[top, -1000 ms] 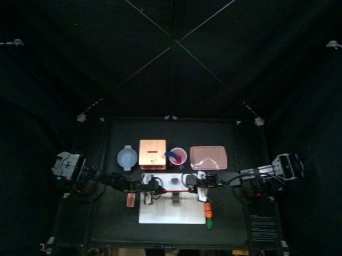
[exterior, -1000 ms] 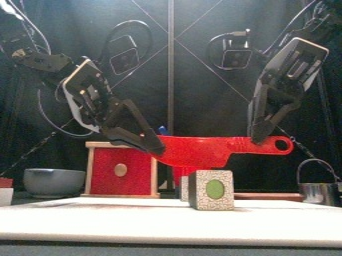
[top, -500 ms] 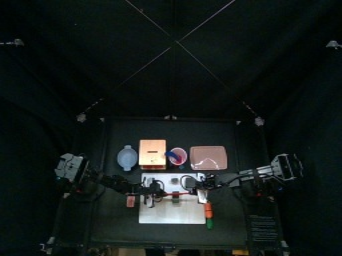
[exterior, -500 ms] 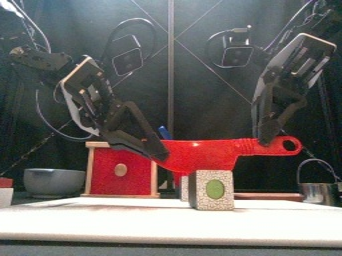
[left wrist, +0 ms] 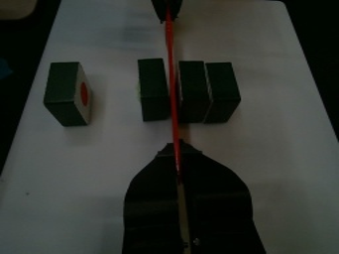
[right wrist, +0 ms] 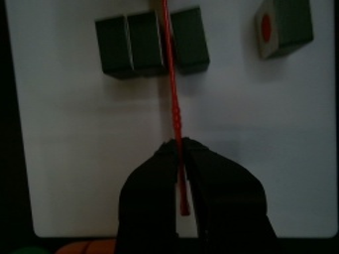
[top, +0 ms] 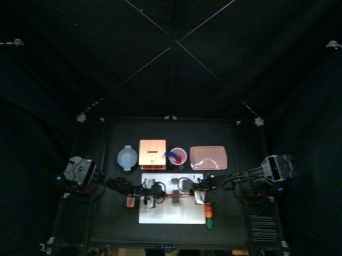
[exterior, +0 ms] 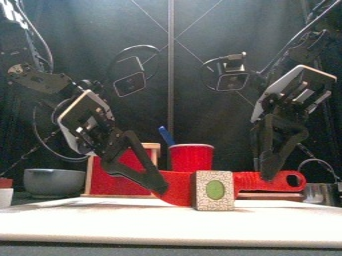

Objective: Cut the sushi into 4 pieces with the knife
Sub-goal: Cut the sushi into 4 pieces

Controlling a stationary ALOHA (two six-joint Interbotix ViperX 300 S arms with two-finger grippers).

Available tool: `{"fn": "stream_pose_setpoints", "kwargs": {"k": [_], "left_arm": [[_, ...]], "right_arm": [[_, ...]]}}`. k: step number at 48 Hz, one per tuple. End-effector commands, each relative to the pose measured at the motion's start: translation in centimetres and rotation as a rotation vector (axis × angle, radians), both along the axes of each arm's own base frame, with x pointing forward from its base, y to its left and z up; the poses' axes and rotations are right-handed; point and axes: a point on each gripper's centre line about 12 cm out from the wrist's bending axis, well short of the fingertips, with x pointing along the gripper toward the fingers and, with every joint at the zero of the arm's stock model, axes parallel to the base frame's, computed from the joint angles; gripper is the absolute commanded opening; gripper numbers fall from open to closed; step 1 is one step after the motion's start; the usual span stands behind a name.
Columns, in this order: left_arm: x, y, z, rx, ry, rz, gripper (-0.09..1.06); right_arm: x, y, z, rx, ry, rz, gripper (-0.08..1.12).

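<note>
L end effector [exterior: 150,180] clamped on the blade end of the red knife [exterior: 257,183]; R end effector [exterior: 275,176] clamped on its handle end. In both wrist views the jaws pinch the knife edge-on (L [left wrist: 172,161], R [right wrist: 180,151]).

Vs 1 s ago: knife was held approx level, well above the sushi roll [exterior: 211,189] and clear of its top. At 0.5 s ago it was still up there, handle end a bit higher. Now both arms have dropped and the knife sits low, at roll height, just over the white cutting board [exterior: 80,215]. Roll itself hasn't shifted.

L wrist view: blade [left wrist: 169,79] runs across the row of three dark green blocks [left wrist: 209,91], in the gap w/ one block on one side and two joined on the other. A 4th block [left wrist: 69,92] w/ a red centre lies apart on the board. R wrist view shows the same: blade [right wrist: 169,89] in the gap, lone block [right wrist: 282,27] off to the side.

Can't tell if the edge touches the board.

Behind the board on the counter [top: 107,222]: blue-grey bowl [exterior: 51,181], red cup [exterior: 191,157], pink tray [top: 209,156].
</note>
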Motion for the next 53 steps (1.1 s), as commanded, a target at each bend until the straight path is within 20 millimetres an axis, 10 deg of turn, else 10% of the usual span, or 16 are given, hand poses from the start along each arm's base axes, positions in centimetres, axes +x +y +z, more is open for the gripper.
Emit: {"fn": "stream_pose_setpoints", "kwargs": {"k": [1,24,41,53], "left_arm": [[0.4,0.4,-0.6,-0.004,0.016,0.021,0.19],[0.8,3.2,3.6,0.045,-0.081,0.013,0.19],[0.7,2.7,9.3,0.067,-0.223,-0.02,0.19],[0.5,0.7,9.0,0.05,-0.214,-0.065,0.19]], "right_arm": [[0.3,-0.1,-1.3,-0.001,0.023,-0.009,0.11],[0.0,-2.8,3.1,-0.041,-0.056,-0.036,0.11],[0.0,-2.4,7.7,-0.026,-0.156,-0.031,0.11],[-0.3,-1.3,8.6,0.023,-0.135,-0.029,0.11]]}}
